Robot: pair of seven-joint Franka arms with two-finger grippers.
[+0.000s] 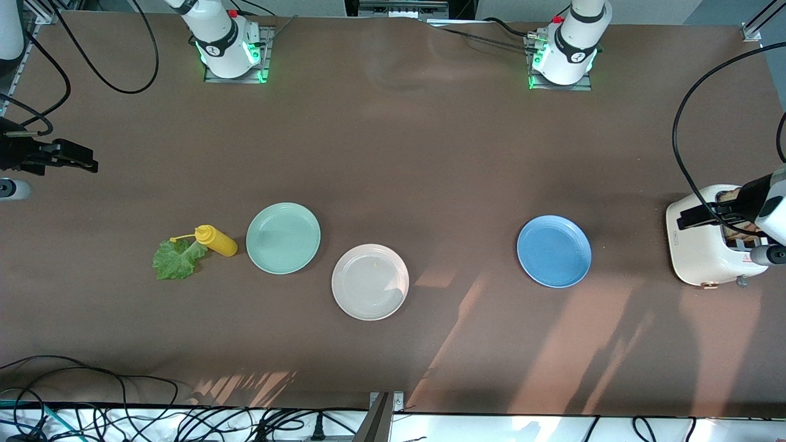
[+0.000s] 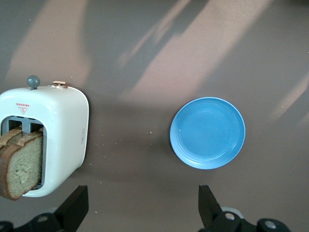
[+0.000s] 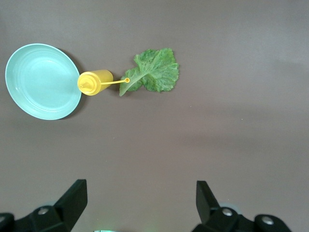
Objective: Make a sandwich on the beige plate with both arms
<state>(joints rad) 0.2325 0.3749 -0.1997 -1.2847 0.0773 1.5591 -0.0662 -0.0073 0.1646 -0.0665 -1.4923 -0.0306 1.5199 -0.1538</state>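
Three plates lay on the brown worktop. Nearest the front camera sat the beige plate, empty. Beside it, toward the right arm's end and slightly farther from the camera, was a mint-green plate; a blue plate lay well apart toward the left arm's end. A yellow squeeze bottle lay on its side just beside the mint-green plate, with its tip over a ruffled green lettuce leaf. At the left arm's end stood a white toaster with two slices of brown bread standing in its slots. The left gripper hovered over the toaster, its fingers spread wide and holding nothing. The right gripper hung over the worktop's edge at the right arm's end, fingers likewise spread and empty.
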